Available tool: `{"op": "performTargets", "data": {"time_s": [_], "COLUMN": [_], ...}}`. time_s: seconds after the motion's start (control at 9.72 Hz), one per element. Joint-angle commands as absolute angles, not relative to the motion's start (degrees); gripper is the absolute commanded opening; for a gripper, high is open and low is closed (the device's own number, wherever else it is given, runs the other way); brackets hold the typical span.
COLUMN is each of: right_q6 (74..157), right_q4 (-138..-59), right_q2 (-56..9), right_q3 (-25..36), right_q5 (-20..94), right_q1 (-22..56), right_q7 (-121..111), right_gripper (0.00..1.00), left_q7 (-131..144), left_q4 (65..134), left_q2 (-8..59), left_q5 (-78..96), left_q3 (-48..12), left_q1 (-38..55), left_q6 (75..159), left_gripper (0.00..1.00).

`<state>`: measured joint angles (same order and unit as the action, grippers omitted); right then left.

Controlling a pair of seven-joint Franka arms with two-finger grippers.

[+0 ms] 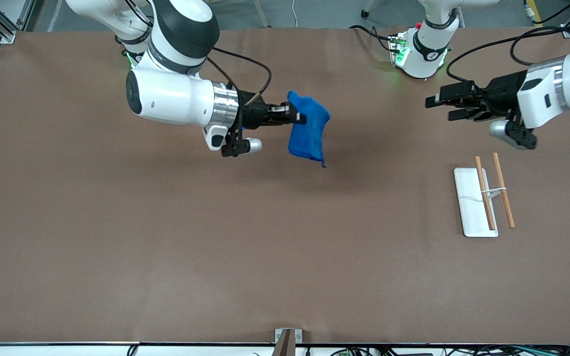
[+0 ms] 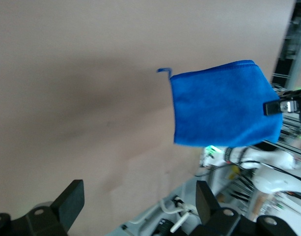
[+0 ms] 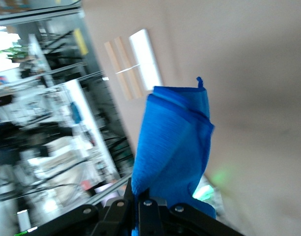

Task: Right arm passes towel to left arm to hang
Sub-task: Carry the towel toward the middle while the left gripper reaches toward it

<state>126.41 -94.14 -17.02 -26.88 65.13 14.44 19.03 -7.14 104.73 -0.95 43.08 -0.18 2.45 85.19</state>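
Front view: the right gripper [image 1: 299,114] is clamped on the bright royal-blue microfibre towel [image 1: 308,129], which hangs over the brown table [image 1: 166,237]. The left gripper [image 1: 441,107] hovers toward the left arm's end, spread wide. Left wrist view: its black fingers [image 2: 71,201] stand apart, with the towel [image 2: 221,105] well clear of them. Right wrist view: the towel [image 3: 175,142] rises from closed jaws.

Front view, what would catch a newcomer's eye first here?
The bright blue towel, hanging in the air from the shut right gripper over the middle of the brown table. The open left gripper faces it, apart from it, and a white tray with two wooden rods lies near the left arm's end.
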Motion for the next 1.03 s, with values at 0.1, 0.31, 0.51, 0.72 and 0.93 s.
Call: {"op": "performTargets", "data": {"time_s": [0.1,0.31,0.51,0.72,0.93], "right_q6": [127.35,127.0,127.0,127.26,127.35], "right_q4": [-94.31,-94.31,-94.22,-93.87,-93.08], "right_q2": [-16.96,-17.14,-17.49,-18.89,-20.3], "right_q3": [-28.48,-28.48,-28.48,-28.48,-28.48], "right_q5": [88.08,99.44,109.37,115.73,118.11], "right_q1": [15.72,16.43,17.92,19.51,20.74], "right_q7": [12.51,7.41,2.14,-2.09,-3.25], "right_gripper": [0.01,0.01,0.01,0.01,0.01], "left_q7": [-22.9,-29.76,-35.22,-38.75,-40.33], "left_q4": [119.15,124.08,128.56,132.87,136.21], "left_q2": [-1.5,0.17,0.09,-0.17,-1.66], "left_q5": [56.38,64.12,67.92,73.28,77.76], "left_q3": [1.76,2.89,2.99,4.56,4.57], "left_q1": [1.85,1.85,1.85,1.85,1.85], "left_q6": [86.66,85.35,82.9,79.12,77.7], "left_gripper": [1.0,1.0,0.98,0.97,0.97]}}
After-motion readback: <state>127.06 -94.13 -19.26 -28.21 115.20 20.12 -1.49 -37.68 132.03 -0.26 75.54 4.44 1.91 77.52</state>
